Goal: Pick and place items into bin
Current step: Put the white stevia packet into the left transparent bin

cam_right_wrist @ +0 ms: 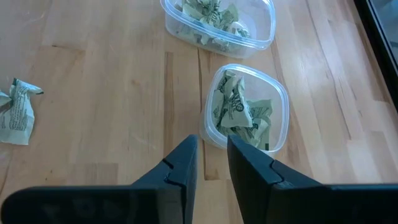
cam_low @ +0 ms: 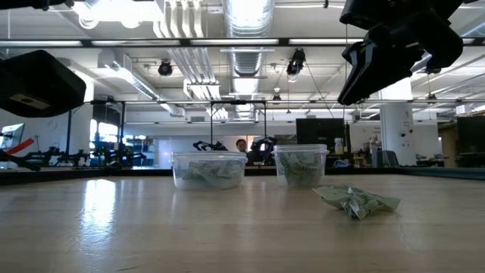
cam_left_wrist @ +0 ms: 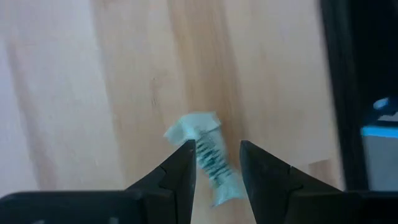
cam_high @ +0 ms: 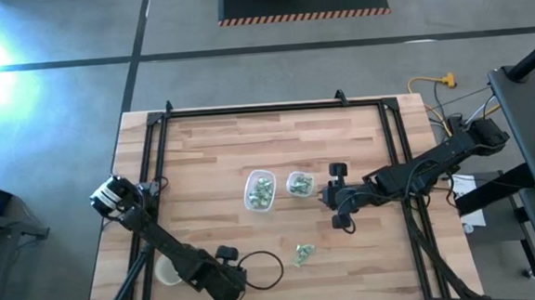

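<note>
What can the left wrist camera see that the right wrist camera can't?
Only the left wrist view shows a wrapped piece between the left gripper fingers. Only the right wrist view shows two clear containers, the nearer one and the farther one, both holding wrapped pieces, with the right gripper just short of the nearer one. Both show the wooden table.

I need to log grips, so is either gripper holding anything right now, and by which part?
The left gripper holds nothing, with a pale-green wrapped piece on the table at its open fingertips. The right gripper holds nothing, just short of the smaller container.
</note>
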`<state>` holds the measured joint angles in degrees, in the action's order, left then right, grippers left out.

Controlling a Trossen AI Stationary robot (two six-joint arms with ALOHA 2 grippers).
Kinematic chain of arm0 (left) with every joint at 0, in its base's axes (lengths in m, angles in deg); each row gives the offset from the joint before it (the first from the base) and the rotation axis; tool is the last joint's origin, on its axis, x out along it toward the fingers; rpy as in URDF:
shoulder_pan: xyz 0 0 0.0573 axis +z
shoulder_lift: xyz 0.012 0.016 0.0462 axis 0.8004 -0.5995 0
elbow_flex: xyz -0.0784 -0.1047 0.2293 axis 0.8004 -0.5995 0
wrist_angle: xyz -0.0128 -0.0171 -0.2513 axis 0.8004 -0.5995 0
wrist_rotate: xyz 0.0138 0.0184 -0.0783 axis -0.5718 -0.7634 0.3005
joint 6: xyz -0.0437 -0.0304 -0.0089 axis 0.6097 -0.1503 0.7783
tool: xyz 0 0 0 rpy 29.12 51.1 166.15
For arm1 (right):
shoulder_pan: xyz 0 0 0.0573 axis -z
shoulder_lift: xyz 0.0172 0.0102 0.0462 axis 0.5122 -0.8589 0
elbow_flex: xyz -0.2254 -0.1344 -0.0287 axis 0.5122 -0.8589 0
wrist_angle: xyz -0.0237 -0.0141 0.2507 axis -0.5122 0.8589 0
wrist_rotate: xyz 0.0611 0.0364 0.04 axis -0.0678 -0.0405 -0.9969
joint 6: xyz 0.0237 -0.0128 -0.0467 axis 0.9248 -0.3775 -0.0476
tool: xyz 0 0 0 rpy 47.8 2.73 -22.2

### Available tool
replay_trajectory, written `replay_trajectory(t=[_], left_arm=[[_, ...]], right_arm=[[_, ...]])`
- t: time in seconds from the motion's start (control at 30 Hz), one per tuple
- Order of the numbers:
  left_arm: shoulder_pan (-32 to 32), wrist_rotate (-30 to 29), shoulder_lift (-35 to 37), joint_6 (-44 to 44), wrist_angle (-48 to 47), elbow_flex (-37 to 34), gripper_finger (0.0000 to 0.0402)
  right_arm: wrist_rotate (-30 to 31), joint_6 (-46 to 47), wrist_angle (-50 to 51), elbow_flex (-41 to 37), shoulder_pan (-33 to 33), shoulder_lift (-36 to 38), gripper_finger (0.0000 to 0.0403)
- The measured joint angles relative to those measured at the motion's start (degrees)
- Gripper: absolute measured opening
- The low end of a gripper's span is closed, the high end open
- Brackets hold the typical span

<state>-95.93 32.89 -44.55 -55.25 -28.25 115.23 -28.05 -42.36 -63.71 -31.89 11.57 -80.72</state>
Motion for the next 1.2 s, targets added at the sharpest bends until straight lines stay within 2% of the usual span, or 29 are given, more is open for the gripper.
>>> replay_trajectory(t=[0.4,0.77,1.2], left_arm=[[0.0,-1.5,0.0,-0.1,-1.0,-0.7,0.0107],[0.0,-2.1,0.0,-0.1,-1.0,-0.9,0.0105],[0.0,-1.5,0.0,-0.4,-0.9,-1.9,0.0029]], right_arm=[[0.0,0.0,-0.1,0.0,0.0,0.0,0.0068],[0.0,0.0,0.0,-0.3,0.0,0.0,0.0079],[0.0,0.0,-0.1,-0.4,0.0,0.0,0.007]])
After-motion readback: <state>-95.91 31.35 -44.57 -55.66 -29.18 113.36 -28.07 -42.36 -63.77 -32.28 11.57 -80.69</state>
